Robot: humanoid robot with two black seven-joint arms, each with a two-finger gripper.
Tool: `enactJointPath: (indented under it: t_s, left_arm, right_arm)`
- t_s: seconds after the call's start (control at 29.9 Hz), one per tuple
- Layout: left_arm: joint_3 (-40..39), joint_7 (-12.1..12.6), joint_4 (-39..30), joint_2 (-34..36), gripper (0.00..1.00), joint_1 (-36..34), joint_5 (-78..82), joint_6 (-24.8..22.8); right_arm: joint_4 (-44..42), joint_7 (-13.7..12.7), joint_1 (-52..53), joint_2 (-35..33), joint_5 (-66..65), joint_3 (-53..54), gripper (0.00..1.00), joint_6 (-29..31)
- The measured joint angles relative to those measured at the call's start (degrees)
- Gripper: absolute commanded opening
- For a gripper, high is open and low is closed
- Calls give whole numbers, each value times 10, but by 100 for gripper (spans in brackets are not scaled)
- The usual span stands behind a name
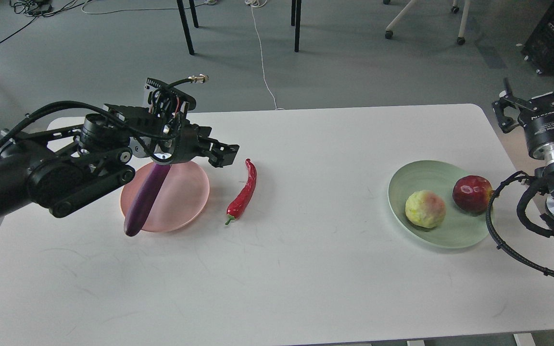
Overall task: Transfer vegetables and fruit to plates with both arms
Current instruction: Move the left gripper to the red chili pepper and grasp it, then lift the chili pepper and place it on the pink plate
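Observation:
The purple eggplant (143, 202) lies slanted across the pale pink plate (185, 192), its lower end past the plate's front-left rim and its cap hidden under my left arm. My left gripper (225, 154) is open and empty above the plate's far right rim, just left of the red chili pepper (243, 191), which lies on the table. The pomegranate (472, 193) and the yellow-green bumpy fruit (425, 208) sit on the mint green plate (443, 170). My right gripper (539, 101) is open and empty, raised off the table's far right edge.
The white table (315, 250) has bare surface between the two plates and along the front. Chair and table legs (297, 26) and a white cable (262, 57) are on the floor beyond the far edge. My right arm's cable loop (498, 230) hangs beside the green plate.

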Motion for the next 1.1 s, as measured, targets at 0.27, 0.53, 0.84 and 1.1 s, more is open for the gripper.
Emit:
enactJointPath:
  t_s: [0.27,0.53,0.84,1.1]
  left_arm:
    - [77,34,41,-101,77,4,42,5]
    - [104,36,72,-113,76,13,55,6]
    - [109,35,72,-107,56,33,59,6]
    - [109,34,72,-107,12,42,63,8]
  right_arm:
    - [-8,0,-6,-4,0,0,98,0]
    - [-10,0,-10,-1,0,0,98,0]
    - [-10,0,-10,2,0,0,98,0]
    - [-11,0,-10,2,0,0,98,0]
